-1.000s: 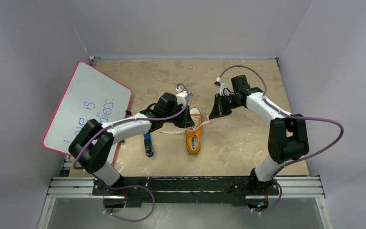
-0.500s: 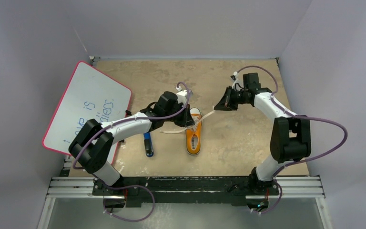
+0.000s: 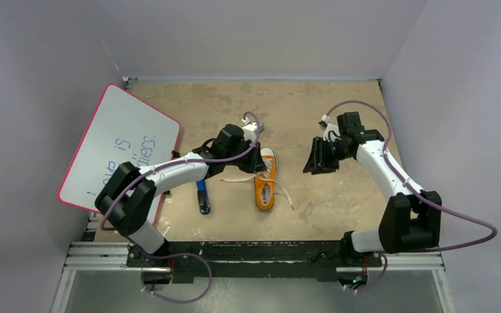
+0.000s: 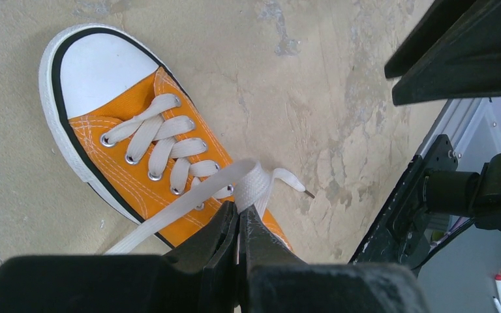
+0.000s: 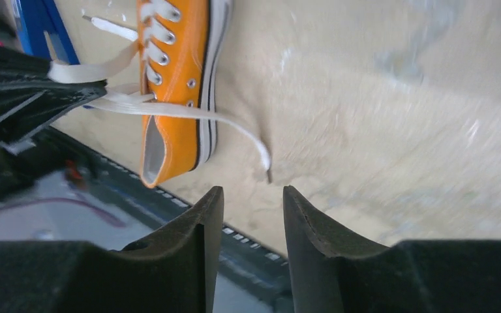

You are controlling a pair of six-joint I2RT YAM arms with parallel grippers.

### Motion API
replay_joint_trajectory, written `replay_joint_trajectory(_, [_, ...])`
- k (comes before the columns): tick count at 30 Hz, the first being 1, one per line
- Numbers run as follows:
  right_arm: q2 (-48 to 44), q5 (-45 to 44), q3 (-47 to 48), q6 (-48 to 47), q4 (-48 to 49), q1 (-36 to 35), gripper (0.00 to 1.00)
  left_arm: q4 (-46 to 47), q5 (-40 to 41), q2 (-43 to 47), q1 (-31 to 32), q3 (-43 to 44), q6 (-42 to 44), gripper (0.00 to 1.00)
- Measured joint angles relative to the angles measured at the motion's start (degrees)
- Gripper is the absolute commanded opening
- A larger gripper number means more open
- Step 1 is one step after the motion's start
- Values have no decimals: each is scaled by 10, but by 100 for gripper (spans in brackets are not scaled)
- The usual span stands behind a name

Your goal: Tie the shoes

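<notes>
- Board: well to the left of the left pincer; no part in the job.
- Stick: blue and black, lying just beside the left pincer's arm on its near side. Leave it alone.
- Left pincer: jaws shut tight on a fold of white lace, beside the top eyelets.
- Shoe: orange and standing on its sole, directly under and just right of the left pincer, between the two pincers. Its toe points away from the bases. It is laced through, and no knot shows.
- Free lace: slack on the table, running from the shoe towards the right pincer, with its tip just ahead of that pincer's jaws.
- Right pincer: jaws parted and holding nothing, well right of the shoe.
- Step in hand, as judged: taking up the free lace again.
  - The left pincer should keep a firm hold so the shoe does not slide.
  - The right pincer should come down low over the lace and close a little back from the tip, leaving enough length to cross over the held strand.
  - It should draw gently, since a hard pull may drag the shoe.
- Change from half a second ago:
  - The right pincer then held this lace taut, farther from the bases.
  - It has now let go, the lace has dropped flat, and the pincer sits nearer the bases.
  - The left pincer and the shoe are unmoved.
</notes>
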State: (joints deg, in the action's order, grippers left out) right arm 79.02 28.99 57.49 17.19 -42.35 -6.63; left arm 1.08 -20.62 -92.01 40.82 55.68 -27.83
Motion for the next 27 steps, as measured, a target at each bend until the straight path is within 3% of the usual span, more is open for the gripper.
replay_joint_trajectory(3, [2, -11, 30, -139, 28, -26, 49, 0, -3, 0, 0, 0, 4, 0])
replay_joint_trajectory(6, [-11, -40, 24, -270, 71, -103, 49, 0, -7, 0, 0, 0, 6, 0])
replay_joint_trajectory(10, [-12, -34, -19, -362, 133, -181, 51, 0, -10, 0, -2, 0, 13, 0])
replay_joint_trajectory(13, [-3, -20, -54, -363, 169, -183, 51, 0, -10, 0, -3, 0, 14, 0])
replay_joint_trajectory(20, [51, 23, -114, -270, 261, -179, 48, 7, -10, 0, -3, 0, 5, 0])
replay_joint_trajectory(23, [68, 28, -118, -241, 274, -179, 37, 11, -10, 0, -3, 0, 3, 0])
replay_joint_trajectory(27, [107, 34, -114, -218, 285, -179, 6, 11, -11, 0, -3, 0, -1, 0])
